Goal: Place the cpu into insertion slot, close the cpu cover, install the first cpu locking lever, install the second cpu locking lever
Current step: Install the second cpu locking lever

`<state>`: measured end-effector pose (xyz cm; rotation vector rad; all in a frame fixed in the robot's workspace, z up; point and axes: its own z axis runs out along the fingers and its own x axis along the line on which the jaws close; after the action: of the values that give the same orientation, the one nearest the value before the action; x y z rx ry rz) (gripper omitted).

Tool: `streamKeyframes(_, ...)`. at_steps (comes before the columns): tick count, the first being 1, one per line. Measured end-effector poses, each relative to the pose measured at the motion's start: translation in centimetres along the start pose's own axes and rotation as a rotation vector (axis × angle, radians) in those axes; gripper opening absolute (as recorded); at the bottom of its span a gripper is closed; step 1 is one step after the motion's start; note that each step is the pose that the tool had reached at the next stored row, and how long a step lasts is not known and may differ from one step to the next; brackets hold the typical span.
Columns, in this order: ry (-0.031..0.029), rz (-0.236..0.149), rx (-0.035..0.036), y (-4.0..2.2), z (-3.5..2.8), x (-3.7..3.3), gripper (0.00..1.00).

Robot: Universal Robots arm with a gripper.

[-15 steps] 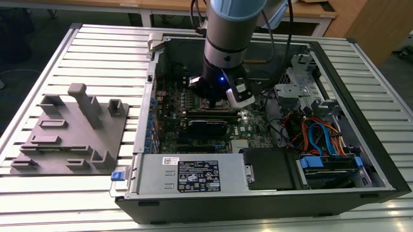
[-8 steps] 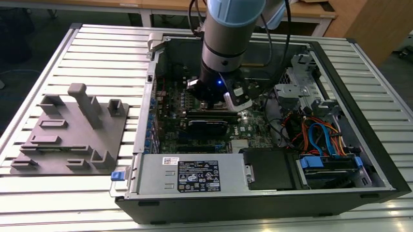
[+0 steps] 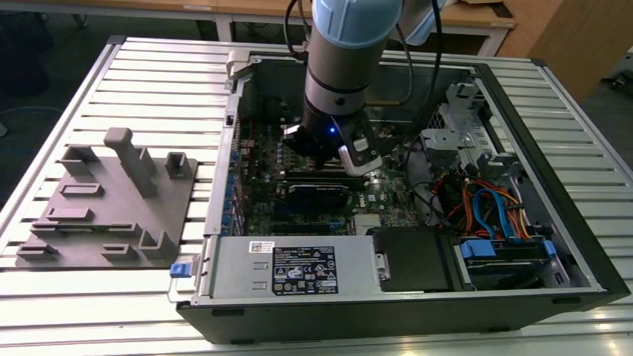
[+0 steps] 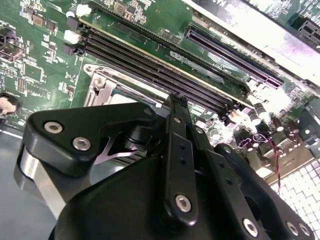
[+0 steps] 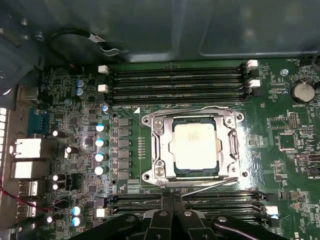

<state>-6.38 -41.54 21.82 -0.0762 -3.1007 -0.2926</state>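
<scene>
Insertion slot (image 4: 107, 90) in full view; closed fingertips seen just below its edge.

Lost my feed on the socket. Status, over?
Gripper down inside the case, at the socket edge. Cpu seated in slot, cover down over it. Nothing blocking the socket.

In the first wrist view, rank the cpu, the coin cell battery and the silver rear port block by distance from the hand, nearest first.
1. The cpu, seated in its socket just beyond the hand.
2. The silver rear port block, at the board's edge.
3. The coin cell battery, in the opposite far corner.
</scene>
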Motion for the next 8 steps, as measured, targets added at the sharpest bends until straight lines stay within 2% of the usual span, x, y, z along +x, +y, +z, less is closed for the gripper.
streamKeyframes(5,0.0016,0.0,-0.0007,-0.04,0.19,0.01,0.1)
streamKeyframes(8,0.0035,0.0,-0.0052,-0.12,0.51,0.02,0.1)
